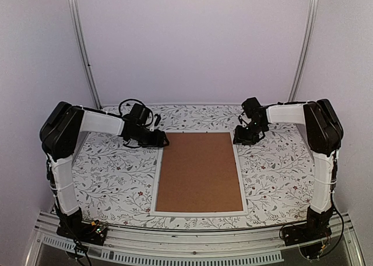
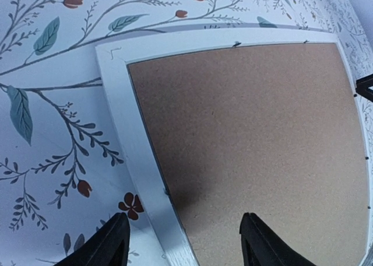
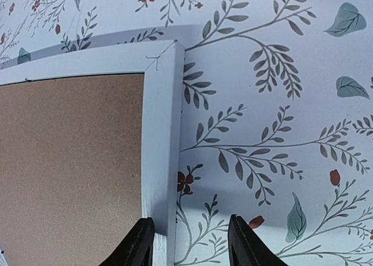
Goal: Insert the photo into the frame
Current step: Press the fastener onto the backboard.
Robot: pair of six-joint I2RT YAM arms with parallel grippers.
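Top external view: a flower-patterned tablecloth [image 1: 116,172] covers the table. The thin white rectangular picture frame [image 1: 198,214] lies flat at its middle, back up, filled by a plain brown backing board [image 1: 200,172]. My left claw [image 1: 160,139] [image 2: 186,242] hangs released at the frame's far left corner, one finger over cloth, one over board. My right claw [image 1: 240,139] [image 3: 189,242], released too, sits at the far right corner, one finger above the rail's inner edge, the other over cloth.
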